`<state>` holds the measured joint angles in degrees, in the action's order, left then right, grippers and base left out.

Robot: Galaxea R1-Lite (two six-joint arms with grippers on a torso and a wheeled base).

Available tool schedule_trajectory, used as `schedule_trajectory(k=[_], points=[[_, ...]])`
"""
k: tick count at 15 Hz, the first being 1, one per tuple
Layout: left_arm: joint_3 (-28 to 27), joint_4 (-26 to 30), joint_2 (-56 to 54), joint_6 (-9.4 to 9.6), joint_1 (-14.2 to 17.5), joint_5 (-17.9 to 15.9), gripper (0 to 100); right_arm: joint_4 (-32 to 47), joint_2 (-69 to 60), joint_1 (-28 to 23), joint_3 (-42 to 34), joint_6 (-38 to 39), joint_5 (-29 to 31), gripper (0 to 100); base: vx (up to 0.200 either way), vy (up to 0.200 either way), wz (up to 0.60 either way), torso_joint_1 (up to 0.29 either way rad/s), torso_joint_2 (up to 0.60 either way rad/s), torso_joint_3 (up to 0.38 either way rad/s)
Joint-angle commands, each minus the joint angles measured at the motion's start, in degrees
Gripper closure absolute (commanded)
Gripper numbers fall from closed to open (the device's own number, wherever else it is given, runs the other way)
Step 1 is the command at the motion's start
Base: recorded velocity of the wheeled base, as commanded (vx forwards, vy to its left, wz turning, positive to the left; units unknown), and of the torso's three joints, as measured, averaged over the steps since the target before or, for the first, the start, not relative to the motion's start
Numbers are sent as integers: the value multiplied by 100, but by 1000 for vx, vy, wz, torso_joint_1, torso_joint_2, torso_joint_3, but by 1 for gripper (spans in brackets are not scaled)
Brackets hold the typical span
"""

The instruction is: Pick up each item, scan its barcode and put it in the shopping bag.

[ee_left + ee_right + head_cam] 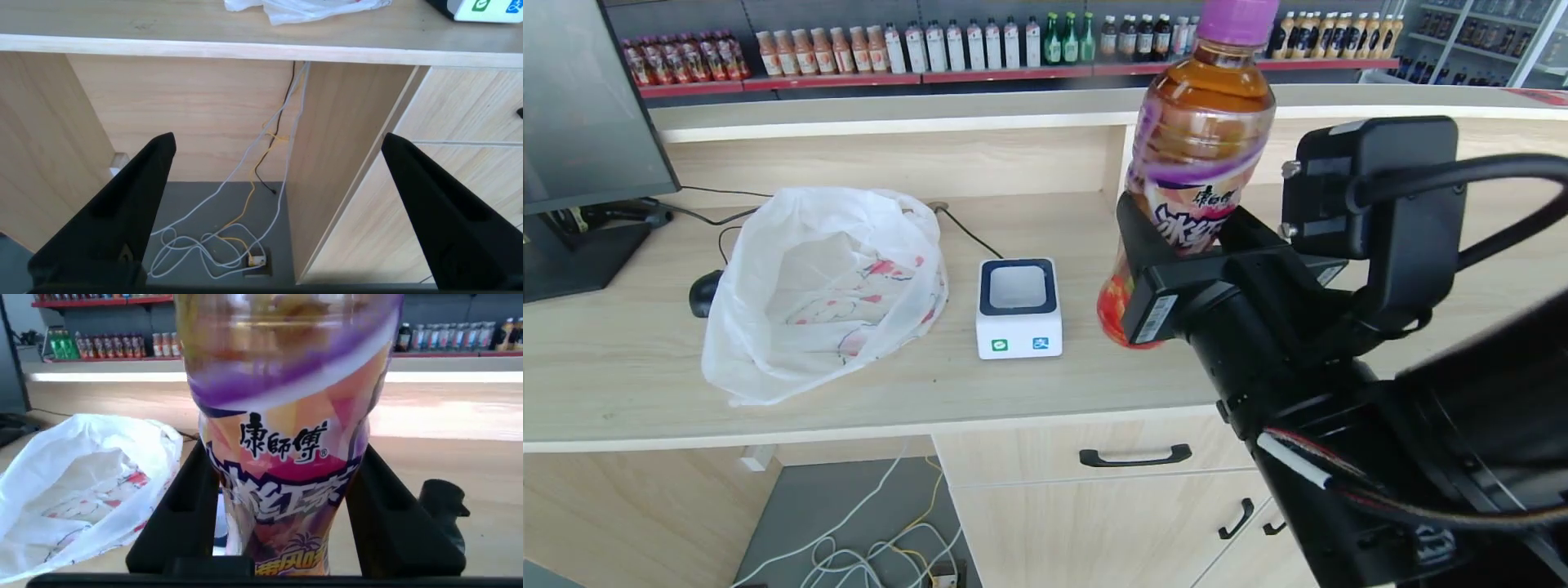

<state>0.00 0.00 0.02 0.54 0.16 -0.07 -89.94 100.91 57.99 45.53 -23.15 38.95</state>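
Gripped upright in the right hand (1186, 245): purple-capped plastic tea bottle (1205, 131), above the wooden tabletop (621, 367) beside the white box scanner (1018, 309). Yet to be scanned or dropped into the white plastic shopping bag (825, 286). Spread wide, empty: the left hand (282, 212).

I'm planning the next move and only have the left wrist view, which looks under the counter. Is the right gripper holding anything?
Observer: Yes. The right gripper is shut on a tea bottle, held upright.
Operator: Where is that relative to the scanner?
Observer: The scanner sits on the counter between the shopping bag and the bottle. The bottle is on the robot's right of it and raised off the counter.
Operator: Is the bag ready to take it?
Observer: Its mouth lies open toward the robot, on the robot's left of the scanner.
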Motion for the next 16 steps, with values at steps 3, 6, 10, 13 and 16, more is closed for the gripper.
schedule_trajectory(k=[3,6,10,13,16], points=[[0,0,-2,17,2,-1,0,-6,201,-1044,272,777,-36,100,0,0,0,0,0,0],[0,0,-2,8,2,-1,0,363,130,-1510,298,979,-590,100,0,0,0,0,0,0],[0,0,-2,8,2,-1,0,1330,209,-1703,720,1524,-2243,100,0,0,0,0,0,0],[0,0,-2,-10,2,-1,0,1365,262,-2064,782,1726,-3086,100,0,0,0,0,0,0],[0,0,-2,-18,2,7,0,1146,280,-2055,703,1709,-3042,100,0,0,0,0,0,0]])
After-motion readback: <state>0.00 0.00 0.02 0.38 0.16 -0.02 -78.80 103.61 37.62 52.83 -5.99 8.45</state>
